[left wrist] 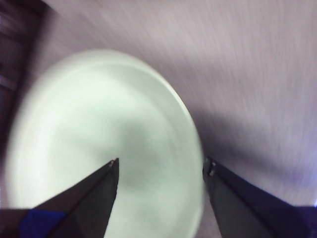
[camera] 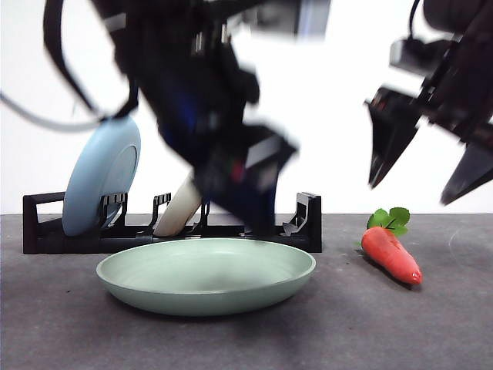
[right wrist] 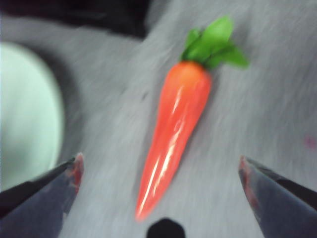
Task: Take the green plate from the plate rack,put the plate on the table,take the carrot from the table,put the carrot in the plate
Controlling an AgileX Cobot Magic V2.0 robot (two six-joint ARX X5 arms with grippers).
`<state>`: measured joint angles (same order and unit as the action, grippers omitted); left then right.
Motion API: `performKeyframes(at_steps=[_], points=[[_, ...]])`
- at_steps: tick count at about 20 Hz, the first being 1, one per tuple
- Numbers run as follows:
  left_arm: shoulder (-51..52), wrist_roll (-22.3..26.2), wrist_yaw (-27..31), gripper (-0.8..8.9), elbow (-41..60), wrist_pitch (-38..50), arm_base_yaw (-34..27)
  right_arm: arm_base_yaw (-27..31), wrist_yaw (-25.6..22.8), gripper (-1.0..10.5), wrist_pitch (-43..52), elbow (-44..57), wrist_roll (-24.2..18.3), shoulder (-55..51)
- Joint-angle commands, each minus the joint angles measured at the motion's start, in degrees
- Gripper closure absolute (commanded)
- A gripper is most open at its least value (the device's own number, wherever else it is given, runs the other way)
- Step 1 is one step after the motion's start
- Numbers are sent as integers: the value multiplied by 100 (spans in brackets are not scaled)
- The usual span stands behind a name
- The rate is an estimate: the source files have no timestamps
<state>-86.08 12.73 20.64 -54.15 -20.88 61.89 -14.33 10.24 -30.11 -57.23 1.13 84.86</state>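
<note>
The green plate [camera: 206, 275] lies flat on the table [camera: 431, 324] in front of the plate rack [camera: 46, 231]. My left gripper [camera: 243, 173] is open and empty above the plate's back rim; its wrist view shows the plate [left wrist: 104, 148] below its spread jaws [left wrist: 161, 168]. The carrot [camera: 391, 253] lies on the table to the right of the plate, leaves toward the rack. My right gripper [camera: 427, 162] is open and empty, hanging above the carrot; its wrist view shows the carrot [right wrist: 176, 129] between its jaws [right wrist: 161, 171] and the plate's edge [right wrist: 25, 109] to one side.
A light blue plate [camera: 102, 185] stands in the rack at its left end. A cream-white plate [camera: 179, 210] leans in a middle slot, partly behind the left arm.
</note>
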Motion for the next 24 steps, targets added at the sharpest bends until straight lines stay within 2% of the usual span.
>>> performKeyframes(at_steps=[1, 6, 8, 11, 18, 24], points=[[372, -426, 20, 521, -282, -317, 2, -24, -37, 290, 448, -15, 195, 446], [1325, -881, 17, 521, -944, -1062, 2, -92, -350, 301, 1117, -15, 205, 1174], [1690, -979, 24, 521, -1126, -1182, 2, -118, -389, 372, 1311, -15, 205, 1316], [2197, -1167, 17, 521, -1294, -1196, 2, -203, -481, 402, 1502, -15, 216, 1488], [3119, -1456, 20, 521, -1456, -1222, 2, -203, -461, 937, 1550, -15, 249, 1639], [3495, -1451, 24, 521, -1456, -1259, 0, -354, -463, 963, 1263, -15, 348, 1158]])
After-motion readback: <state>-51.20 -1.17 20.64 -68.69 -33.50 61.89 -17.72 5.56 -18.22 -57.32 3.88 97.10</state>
